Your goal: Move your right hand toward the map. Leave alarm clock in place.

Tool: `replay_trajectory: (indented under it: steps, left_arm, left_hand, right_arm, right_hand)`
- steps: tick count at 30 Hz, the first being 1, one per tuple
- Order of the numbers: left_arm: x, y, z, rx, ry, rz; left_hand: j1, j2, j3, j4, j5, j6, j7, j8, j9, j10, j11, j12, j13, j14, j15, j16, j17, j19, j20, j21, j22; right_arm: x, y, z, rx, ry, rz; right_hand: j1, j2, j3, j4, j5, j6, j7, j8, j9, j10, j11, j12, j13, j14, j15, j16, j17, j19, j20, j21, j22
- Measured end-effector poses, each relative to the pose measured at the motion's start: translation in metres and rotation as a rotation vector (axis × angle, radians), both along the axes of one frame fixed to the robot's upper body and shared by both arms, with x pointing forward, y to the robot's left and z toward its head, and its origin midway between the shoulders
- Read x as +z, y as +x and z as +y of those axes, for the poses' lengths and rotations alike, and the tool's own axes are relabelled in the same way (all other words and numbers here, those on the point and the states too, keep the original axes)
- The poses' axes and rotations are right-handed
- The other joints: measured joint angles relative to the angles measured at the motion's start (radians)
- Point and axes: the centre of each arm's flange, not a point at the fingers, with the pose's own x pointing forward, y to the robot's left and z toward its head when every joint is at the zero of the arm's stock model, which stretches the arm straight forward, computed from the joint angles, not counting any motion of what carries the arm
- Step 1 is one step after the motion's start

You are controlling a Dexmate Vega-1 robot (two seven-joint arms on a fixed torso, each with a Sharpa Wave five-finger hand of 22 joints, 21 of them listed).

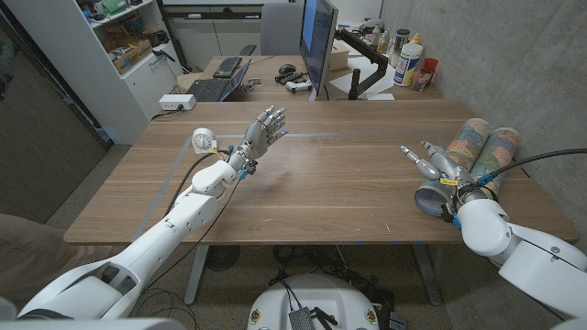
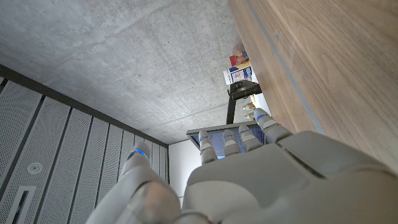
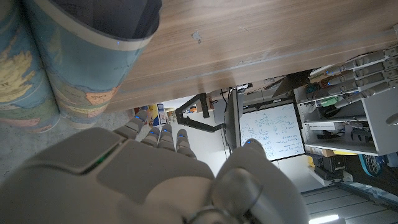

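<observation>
Head view puts your right hand (image 1: 429,160) near the table's (image 1: 348,183) right edge, fingers spread apart and holding nothing, just beside the map (image 1: 459,156). The map is rolled into tubes lying side by side on the wood, their open ends turned toward you; the paper is printed in pale blue sea with tan and green land, and small labels show on it. In the right wrist view the map (image 3: 74,68) shows its dark hollow mouth and a cream rim, close beyond your right hand (image 3: 149,174); whether the fingers touch it you cannot tell.

Your left hand (image 1: 264,130) hovers over the table's left half, fingers apart and empty. Just left of that wrist sits the alarm clock (image 1: 204,141), small, white and round, standing on the wood well apart from the map.

Beyond the table stands a monitor (image 1: 318,41) on a second desk.
</observation>
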Motion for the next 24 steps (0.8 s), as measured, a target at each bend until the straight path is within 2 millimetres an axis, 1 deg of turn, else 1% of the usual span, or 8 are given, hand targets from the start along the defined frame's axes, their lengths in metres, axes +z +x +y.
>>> replay_trajectory:
  steps: [8,14,16,17,19,20,21,24]
  left_arm:
    - [0.0013,-0.0019,-0.0007,0.000,0.011,-0.007]
    - [0.0011,-0.0036,-0.0013,0.001,0.016,-0.010]
    - [0.0005,-0.0040,-0.0016,0.001,0.016,-0.009]
    - [0.0004,-0.0038,-0.0015,0.003,0.016,-0.009]
    - [-0.0003,-0.0037,-0.0015,0.004,0.016,-0.006]
    - [-0.0007,-0.0040,-0.0017,0.003,0.016,-0.006]
    - [-0.0007,-0.0043,-0.0019,0.004,0.016,-0.006]
    - [-0.0010,-0.0041,-0.0018,0.007,0.017,-0.005]
  left_hand:
    - [0.000,0.000,0.000,0.000,0.000,0.000,0.000,0.000,0.000,0.000,0.000,0.000,0.000,0.000,0.000,0.000,0.000,0.000,0.000,0.000,0.000]
    - [0.000,0.000,0.000,0.000,0.000,0.000,0.000,0.000,0.000,0.000,0.000,0.000,0.000,0.000,0.000,0.000,0.000,0.000,0.000,0.000,0.000]
    - [0.000,0.000,0.000,0.000,0.000,0.000,0.000,0.000,0.000,0.000,0.000,0.000,0.000,0.000,0.000,0.000,0.000,0.000,0.000,0.000,0.000]
    - [0.000,0.000,0.000,0.000,0.000,0.000,0.000,0.000,0.000,0.000,0.000,0.000,0.000,0.000,0.000,0.000,0.000,0.000,0.000,0.000,0.000]
    - [0.000,0.000,0.000,0.000,0.000,0.000,0.000,0.000,0.000,0.000,0.000,0.000,0.000,0.000,0.000,0.000,0.000,0.000,0.000,0.000,0.000]
    - [0.000,0.000,0.000,0.000,0.000,0.000,0.000,0.000,0.000,0.000,0.000,0.000,0.000,0.000,0.000,0.000,0.000,0.000,0.000,0.000,0.000]
    - [0.000,0.000,0.000,0.000,0.000,0.000,0.000,0.000,0.000,0.000,0.000,0.000,0.000,0.000,0.000,0.000,0.000,0.000,0.000,0.000,0.000]
    - [0.000,0.000,0.000,0.000,0.000,0.000,0.000,0.000,0.000,0.000,0.000,0.000,0.000,0.000,0.000,0.000,0.000,0.000,0.000,0.000,0.000]
  right_arm:
    - [-0.0056,-0.0020,-0.0024,-0.031,-0.026,0.018]
    - [-0.0074,-0.0025,-0.0023,-0.065,-0.057,0.035]
    - [-0.0072,-0.0021,-0.0010,-0.069,-0.066,0.038]
    - [-0.0079,-0.0022,-0.0032,-0.082,-0.069,0.042]
    - [-0.0067,-0.0014,0.0000,-0.080,-0.081,0.043]
    - [-0.0077,-0.0013,-0.0024,-0.097,-0.085,0.050]
    - [-0.0078,-0.0006,-0.0023,-0.106,-0.095,0.055]
    - [-0.0079,0.0004,0.0010,-0.105,-0.106,0.058]
  right_hand:
    - [0.007,-0.007,0.000,0.000,0.004,0.000,0.000,0.000,0.000,-0.004,-0.004,0.000,0.000,0.000,0.000,0.000,0.000,0.000,0.000,-0.008,0.000]
    - [0.013,-0.013,-0.004,-0.004,0.008,0.000,0.000,0.000,0.000,-0.004,-0.004,0.000,0.000,0.000,0.000,-0.001,0.000,0.000,0.000,-0.010,0.000]
    - [0.013,-0.013,-0.004,-0.005,0.008,-0.008,0.008,0.000,0.000,-0.008,-0.008,0.000,0.000,0.000,0.000,-0.004,0.000,0.000,0.000,-0.015,0.000]
    - [0.018,-0.017,-0.001,-0.007,0.008,-0.011,0.011,0.000,0.000,-0.009,-0.009,0.000,0.000,0.000,0.000,-0.004,0.000,0.000,0.000,-0.015,0.000]
    - [0.020,-0.019,0.002,-0.010,0.009,-0.011,0.011,0.000,0.000,-0.012,-0.007,0.000,0.000,0.000,0.000,-0.004,0.000,0.000,0.000,-0.018,0.000]
    - [0.023,-0.017,0.000,-0.012,0.015,-0.015,0.007,0.000,0.000,-0.016,-0.004,0.000,0.000,0.004,0.004,-0.004,0.000,0.000,0.000,-0.018,0.000]
    - [0.030,-0.010,0.002,-0.016,0.015,-0.017,0.009,0.000,0.000,-0.020,-0.006,-0.002,0.000,0.004,0.004,-0.004,0.000,0.000,0.000,-0.022,0.000]
    - [0.040,-0.013,0.007,-0.021,0.015,-0.020,0.012,0.000,0.000,-0.027,-0.002,-0.006,0.000,0.004,0.004,-0.008,0.000,0.000,0.000,-0.022,0.000]
